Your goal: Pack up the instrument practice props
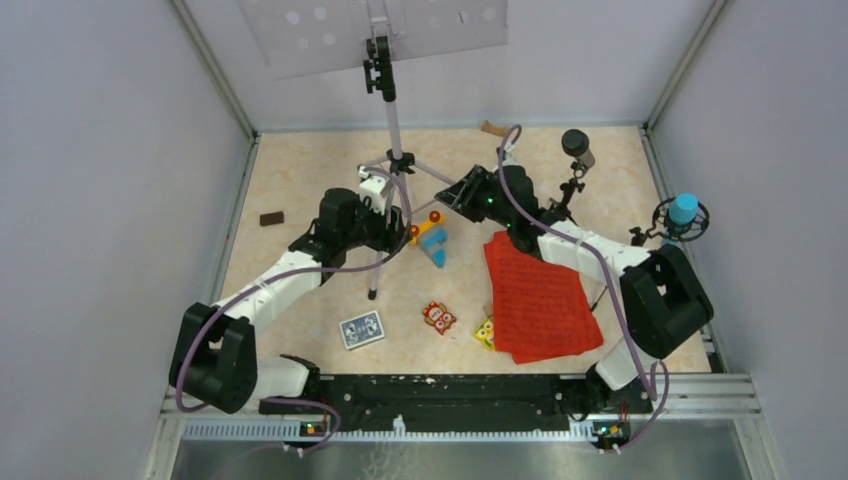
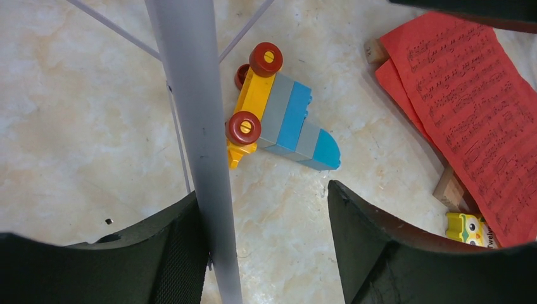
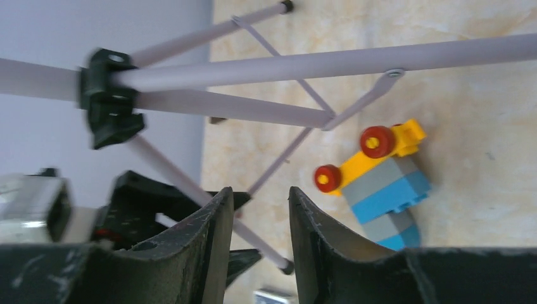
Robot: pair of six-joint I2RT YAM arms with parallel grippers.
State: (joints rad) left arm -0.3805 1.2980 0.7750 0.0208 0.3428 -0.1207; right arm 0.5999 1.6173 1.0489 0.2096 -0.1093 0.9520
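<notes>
Grey music stand point(image 1: 392, 110) upright on its silver tripod at the middle of the far half of the surface point(image 1: 300, 180); red music sheets point(image 1: 540, 300) flat toward the near right corner. Left end effector point(image 2: 263, 196) released, jaws wide, straddling one tripod leg point(image 2: 199, 139) that touches only one finger; right end effector point(image 3: 261, 190) released, narrow gap, the same leg seen through it, contact not resolvable. Dark microphone point(image 1: 577, 143) stands near the far right corner, blue microphone point(image 1: 683, 210) at the right edge, toy block car point(image 2: 278, 117) just beside the straddled leg.
</notes>
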